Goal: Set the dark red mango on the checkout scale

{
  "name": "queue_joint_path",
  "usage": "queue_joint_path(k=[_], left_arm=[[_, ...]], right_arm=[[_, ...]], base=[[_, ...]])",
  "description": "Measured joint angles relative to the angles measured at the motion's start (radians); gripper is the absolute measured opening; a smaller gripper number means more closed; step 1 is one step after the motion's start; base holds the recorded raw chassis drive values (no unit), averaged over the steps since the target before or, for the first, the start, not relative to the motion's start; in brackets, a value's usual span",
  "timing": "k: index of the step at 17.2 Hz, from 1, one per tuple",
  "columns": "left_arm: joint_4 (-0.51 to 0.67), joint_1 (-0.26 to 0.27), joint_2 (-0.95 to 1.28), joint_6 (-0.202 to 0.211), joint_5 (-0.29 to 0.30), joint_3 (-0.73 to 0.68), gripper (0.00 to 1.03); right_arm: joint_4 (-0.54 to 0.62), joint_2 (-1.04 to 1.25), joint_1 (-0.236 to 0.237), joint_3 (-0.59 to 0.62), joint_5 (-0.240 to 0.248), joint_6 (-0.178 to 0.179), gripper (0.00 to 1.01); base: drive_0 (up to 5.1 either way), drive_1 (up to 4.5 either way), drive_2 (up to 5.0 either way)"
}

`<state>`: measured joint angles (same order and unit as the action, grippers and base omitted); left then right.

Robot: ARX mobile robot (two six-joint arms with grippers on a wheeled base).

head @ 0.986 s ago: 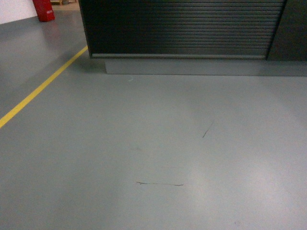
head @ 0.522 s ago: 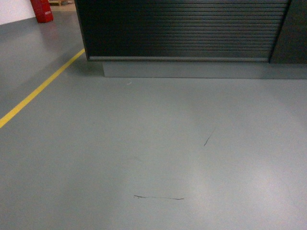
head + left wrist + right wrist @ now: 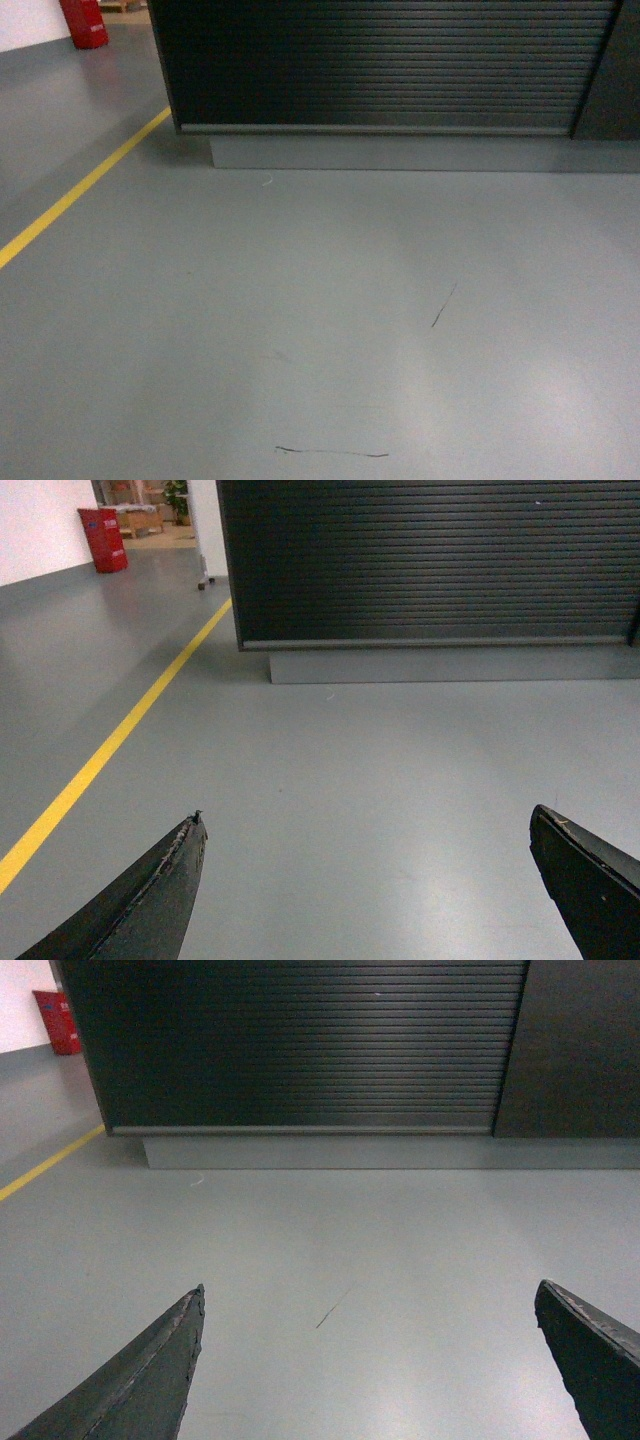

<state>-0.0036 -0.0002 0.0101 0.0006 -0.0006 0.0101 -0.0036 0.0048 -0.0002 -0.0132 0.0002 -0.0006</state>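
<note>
Checkout [image 3: 380,65]: you face its dark brown-black front, horizontal ribbed slats, matte; fills the top of the head view. The top surface is out of frame in all three views.
Plinth [image 3: 400,152]: plain grey band under the slats, smooth, set back a little from the slatted face.
Side panel [image 3: 580,1050]: flat dark panel right of the slats, no ribs, split from them by a vertical seam.
Floor [image 3: 300,300]: grey, smooth, slightly glossy, with soft light patches lower right.
Scuffs: a thin dark horizontal line [image 3: 330,453] near the bottom of the head view, a short slanted one [image 3: 443,305] right of centre.
Yellow line [image 3: 80,190]: painted stripe running diagonally on the left, passing the counter's left corner.
Red object [image 3: 85,20]: boxy, red, far top left by a white wall; too small for you to name.
Left claw [image 3: 365,825]: two dark tapered fingers [image 3: 150,900] at the bottom corners of its wrist view, spread wide, only floor between them, holding nothing. Finger edge looks rough.
Right claw [image 3: 370,1300]: same shape, dark pointed fingers [image 3: 140,1380] set wide apart, holding nothing, aimed at the slatted front.
Dark red mango: you can't see it in any view.
Scale: not visible in any view either.
</note>
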Motion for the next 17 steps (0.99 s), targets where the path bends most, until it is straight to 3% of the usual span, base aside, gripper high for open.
queue_joint_path(k=[17], left_arm=[[0.0, 0.0, 0.0, 0.0, 0.0, 0.0, 0.98]], right_arm=[[0.0, 0.0, 0.0, 0.0, 0.0, 0.0, 0.98]], base=[[0.0, 2.36, -2.3]])
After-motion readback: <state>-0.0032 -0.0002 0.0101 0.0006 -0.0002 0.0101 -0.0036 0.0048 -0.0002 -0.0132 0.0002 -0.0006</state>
